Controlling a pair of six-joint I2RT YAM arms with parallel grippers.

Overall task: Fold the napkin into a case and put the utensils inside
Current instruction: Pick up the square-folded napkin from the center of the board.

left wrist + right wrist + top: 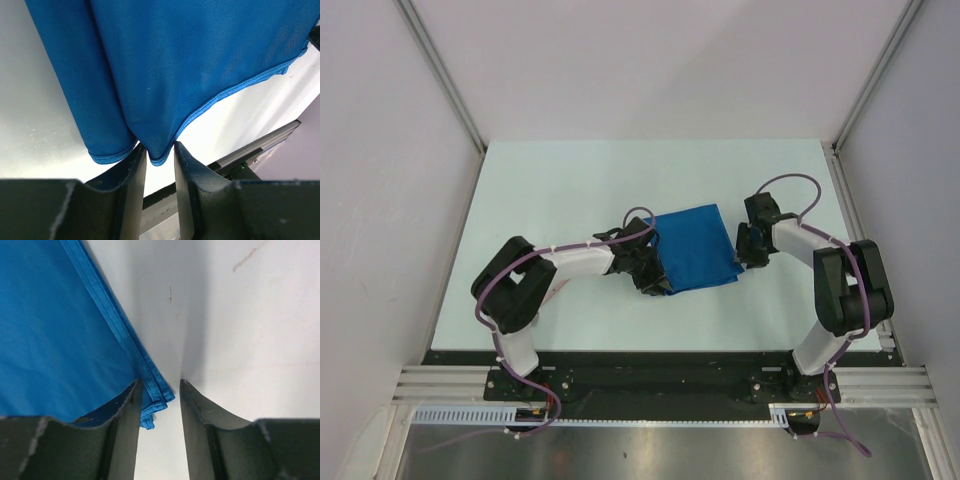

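Near edge: 2 arms bolted to a black base plate (650,375), left arm (575,262) and right arm (805,242), each carrying a purple cable. 1 napkin (695,248), royal blue, folded into a layered rectangle, lying flat mid-bench, slightly skewed. Left pincer (160,152) is at the napkin's near-left corner. Fingers partway apart, a rounded folded cloth corner sits between the tips and touches both. Can't tell whether it's actually pinched. Cloth creases run in toward that corner. Right pincer (159,384) is at the napkin's right edge, low on the bench (570,190). Fingers apart, the stacked hemmed corner lies against one finger (127,410), and there's a bare white gap to the other, so nothing is clamped. Hem stitching shows along the edges in both wrist views, with several layers visible at the right corner.
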